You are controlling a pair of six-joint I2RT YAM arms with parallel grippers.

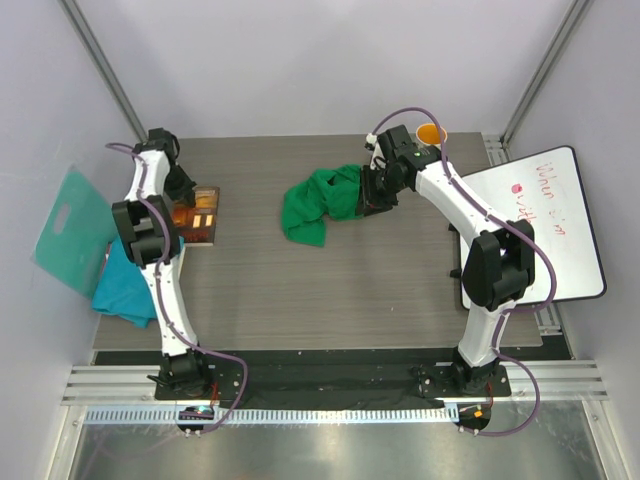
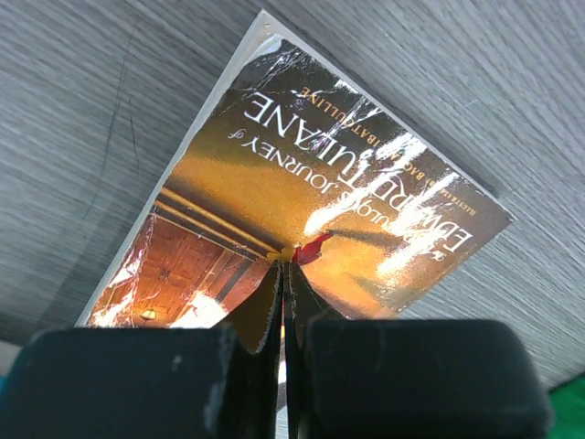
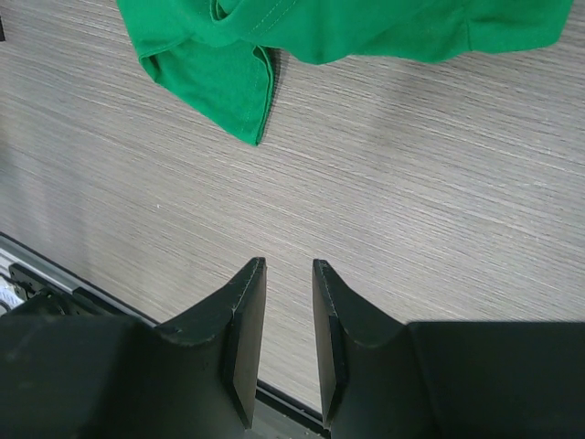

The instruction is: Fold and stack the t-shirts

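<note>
Tabletop [image 3: 411,201] separates green shirt [image 3: 210,73], right tool [image 3: 287,273].

The bright green t-shirt [image 1: 318,207] is glowing against the grey wood-grain table [image 1: 330,290] — the teal-blue t-shirt [image 1: 125,285] is lying at the table's left edge, and the book [image 1: 200,215] is shining amber-gold with white lettering.

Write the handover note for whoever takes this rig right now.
Left gripper: shut, empty, over the book at the left of the table.
Right gripper: open, empty, just beside the green t-shirt.
The green t-shirt lies crumpled toward the back, mid-table. The blue t-shirt is bunched at the table's left edge.
Done: nothing folded or stacked.
Left: fold both, then stack them.
</note>
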